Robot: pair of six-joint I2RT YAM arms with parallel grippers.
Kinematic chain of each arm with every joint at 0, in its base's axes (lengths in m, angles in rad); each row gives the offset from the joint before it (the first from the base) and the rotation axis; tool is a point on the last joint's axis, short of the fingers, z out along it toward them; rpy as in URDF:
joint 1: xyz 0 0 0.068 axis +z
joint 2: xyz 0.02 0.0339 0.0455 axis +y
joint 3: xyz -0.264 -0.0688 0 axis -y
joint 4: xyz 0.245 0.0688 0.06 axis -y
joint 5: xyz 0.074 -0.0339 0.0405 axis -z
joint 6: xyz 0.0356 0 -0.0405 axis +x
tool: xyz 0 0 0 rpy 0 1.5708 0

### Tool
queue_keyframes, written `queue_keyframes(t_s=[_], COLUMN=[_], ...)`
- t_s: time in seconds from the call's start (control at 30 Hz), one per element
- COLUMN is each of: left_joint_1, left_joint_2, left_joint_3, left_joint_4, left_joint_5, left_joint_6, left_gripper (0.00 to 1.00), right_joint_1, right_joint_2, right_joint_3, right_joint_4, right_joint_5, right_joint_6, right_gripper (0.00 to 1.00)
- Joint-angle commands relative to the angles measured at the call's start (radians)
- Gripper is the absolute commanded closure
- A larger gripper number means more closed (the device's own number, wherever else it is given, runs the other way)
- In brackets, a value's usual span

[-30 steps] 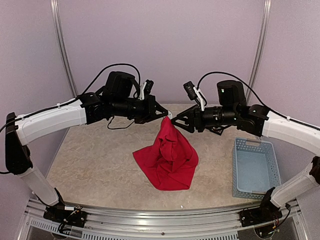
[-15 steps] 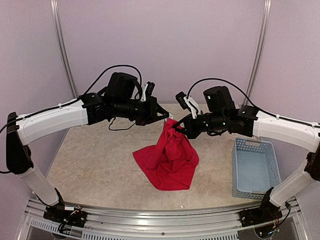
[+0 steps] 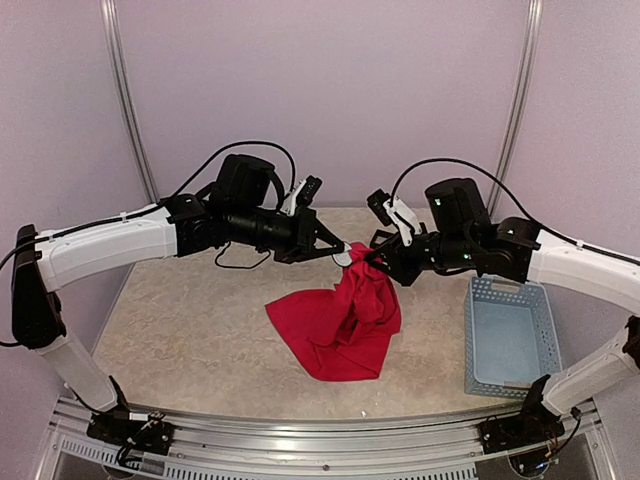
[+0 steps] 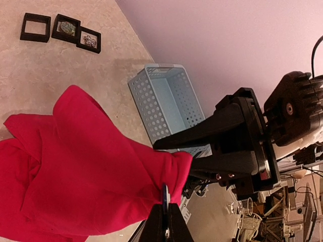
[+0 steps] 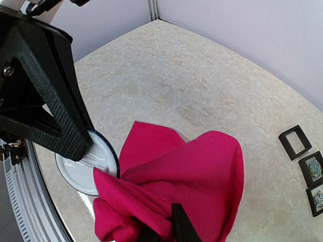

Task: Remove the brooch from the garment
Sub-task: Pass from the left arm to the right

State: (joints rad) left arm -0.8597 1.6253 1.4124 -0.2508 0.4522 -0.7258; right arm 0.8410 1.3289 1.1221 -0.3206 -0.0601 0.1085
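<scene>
Rightward of garment (image 3: 345, 320) — blue basket (image 3: 510, 342).

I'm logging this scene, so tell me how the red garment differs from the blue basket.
The garment is red, soft and crumpled; the basket is pale blue, rigid and perforated. One end of the garment is lifted, pinched in the jaws of the right gripper; the basket sits flat, untouched. Both rest on the table.

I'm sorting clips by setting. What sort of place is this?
Probably a robotics lab test cell: plain lilac walls enclose a stone-pattern table edged by an aluminium rail, with cluttered equipment beyond.
</scene>
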Motion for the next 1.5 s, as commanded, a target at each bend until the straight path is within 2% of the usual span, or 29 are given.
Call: queue_keyframes(t_s=[0.0, 0.07, 0.2, 0.37, 0.57, 0.67, 0.9, 1.33, 1.47], left_joint_1=[0.027, 0.035, 0.040, 0.028, -0.027, -0.036, -0.038, -0.058, -0.065], left_joint_2=[-0.037, -0.036, -0.033, -0.004, 0.070, 0.097, 0.124, 0.171, 0.186], left_joint_3=[-0.007, -0.009, -0.007, 0.030, 0.169, 0.191, 0.210, 0.263, 0.277], left_joint_4=[-0.019, -0.023, -0.048, -0.100, -0.276, -0.287, -0.296, -0.317, -0.325], left_joint_5=[0.118, 0.152, 0.200, 0.274, 0.223, 0.232, 0.232, 0.249, 0.252], left_joint_6=[0.059, 0.071, 0.095, 0.132, 0.241, 0.249, 0.262, 0.290, 0.295], left_gripper=[1.00, 1.00, 1.00, 1.00, 1.00, 1.00, 1.00, 1.00, 1.00], right_joint_1=[-0.030, -0.040, -0.083, -0.127, -0.162, -0.174, -0.223, -0.257, -0.256], right_joint_2=[-0.069, -0.092, -0.106, -0.068, 0.008, 0.041, 0.055, 0.086, 0.117], right_joint_3=[-0.004, 0.008, 0.042, 0.055, 0.056, 0.064, 0.061, 0.050, 0.051], right_joint_4=[-0.096, -0.132, -0.212, -0.261, -0.205, -0.171, -0.120, -0.120, -0.129], right_joint_5=[-0.172, -0.247, -0.397, -0.603, -0.765, -0.854, -0.957, -0.990, -1.026], right_joint_6=[-0.091, -0.098, -0.097, -0.081, -0.035, -0.010, 0.026, 0.012, 0.006], right_gripper=[0.68, 0.56, 0.42, 0.40, 0.50, 0.53, 0.53, 0.62, 0.75])
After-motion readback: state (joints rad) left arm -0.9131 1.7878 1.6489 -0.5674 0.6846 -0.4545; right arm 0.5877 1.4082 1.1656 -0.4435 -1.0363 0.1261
